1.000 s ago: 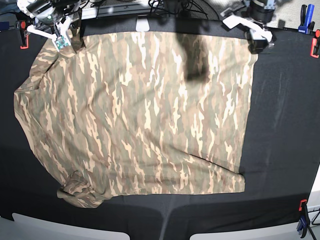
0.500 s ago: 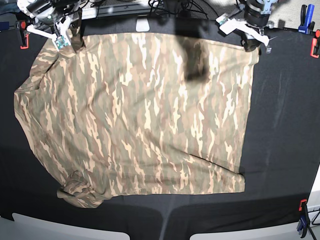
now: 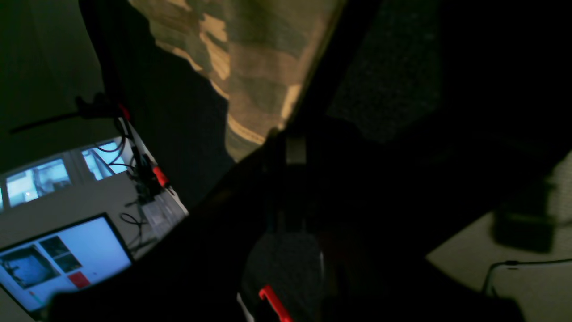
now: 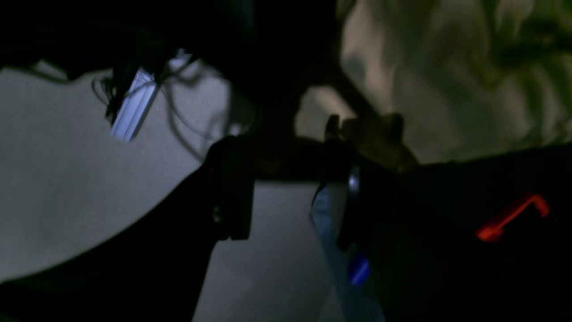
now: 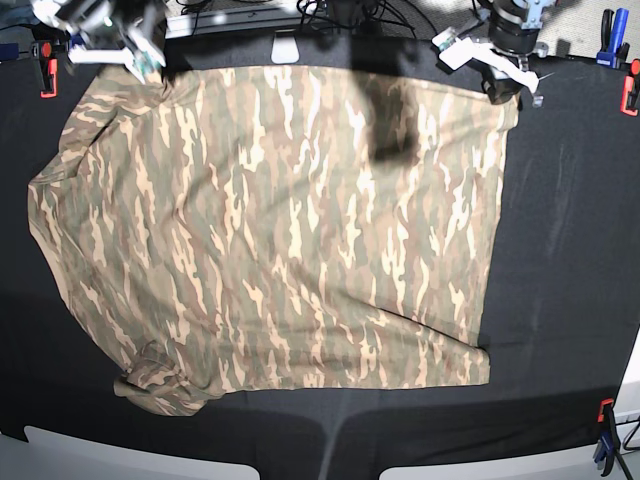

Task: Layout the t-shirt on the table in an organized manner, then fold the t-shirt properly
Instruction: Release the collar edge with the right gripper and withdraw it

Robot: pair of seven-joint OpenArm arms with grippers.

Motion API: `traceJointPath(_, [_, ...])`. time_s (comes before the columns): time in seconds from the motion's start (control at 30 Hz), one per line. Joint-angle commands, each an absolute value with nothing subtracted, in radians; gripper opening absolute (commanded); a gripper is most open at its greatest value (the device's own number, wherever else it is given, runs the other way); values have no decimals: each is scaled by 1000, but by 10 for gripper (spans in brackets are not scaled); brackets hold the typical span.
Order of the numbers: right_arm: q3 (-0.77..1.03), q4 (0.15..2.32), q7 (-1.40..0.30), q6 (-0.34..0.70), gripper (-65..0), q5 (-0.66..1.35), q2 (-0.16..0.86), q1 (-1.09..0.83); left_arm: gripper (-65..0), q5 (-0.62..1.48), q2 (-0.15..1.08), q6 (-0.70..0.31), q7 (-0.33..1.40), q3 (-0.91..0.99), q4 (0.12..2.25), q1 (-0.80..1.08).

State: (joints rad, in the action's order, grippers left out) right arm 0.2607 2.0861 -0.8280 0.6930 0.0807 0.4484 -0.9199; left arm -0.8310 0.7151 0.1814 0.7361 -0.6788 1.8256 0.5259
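The camouflage t-shirt (image 5: pixel 280 230) lies spread flat on the black table (image 5: pixel 565 250), with one sleeve bunched at the near left (image 5: pixel 160 385). My left gripper (image 5: pixel 505 88) sits at the shirt's far right corner and is shut on that corner. In the left wrist view the fabric's hem (image 3: pixel 250 129) runs right into the dark jaws of the left gripper (image 3: pixel 286 134). My right gripper (image 5: pixel 130 55) hovers blurred just beyond the far left corner, open. The right wrist view shows the right gripper (image 4: pixel 362 123) dimly, fingers apart, with shirt fabric (image 4: pixel 447 89) behind them.
Red clamps (image 5: pixel 47 75) (image 5: pixel 630 92) and a blue clamp (image 5: pixel 607 48) grip the far table edge. Another clamp (image 5: pixel 605 430) stands at the near right. Cables and a white block (image 5: pixel 286 47) lie behind the table. A lit monitor (image 3: pixel 67 259) stands off the table.
The left gripper's fingers have shut on the shirt's far right corner. The right gripper has drawn back from the far left corner toward the table's far edge. The shirt itself lies as before.
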Motion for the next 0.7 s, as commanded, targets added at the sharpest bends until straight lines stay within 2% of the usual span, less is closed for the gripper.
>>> traceJointPath(0.0, [266,2113,-820,698,-400,80,477,-957,-650,-847,726,199,739,-676,1840,529])
traceJointPath(0.2, [266,2211,-739,695,-400,-33,558,-1102,-650,-847,726,199,738,-676,1840,529])
traceJointPath(0.43, [264,2237,-676,519,-400,-144,569,-1139,-650,-847,726,199,736,-676,1840,528])
traceJointPath(0.57, [189,2237,-662,377,-400,-265,672,-1131,-650,-844,726,199,736,-676,1840,523])
traceJointPath(0.67, [90,2233,-671,335,-400,-365,764,-1131,-650,-844,727,199,736,-676,1840,510])
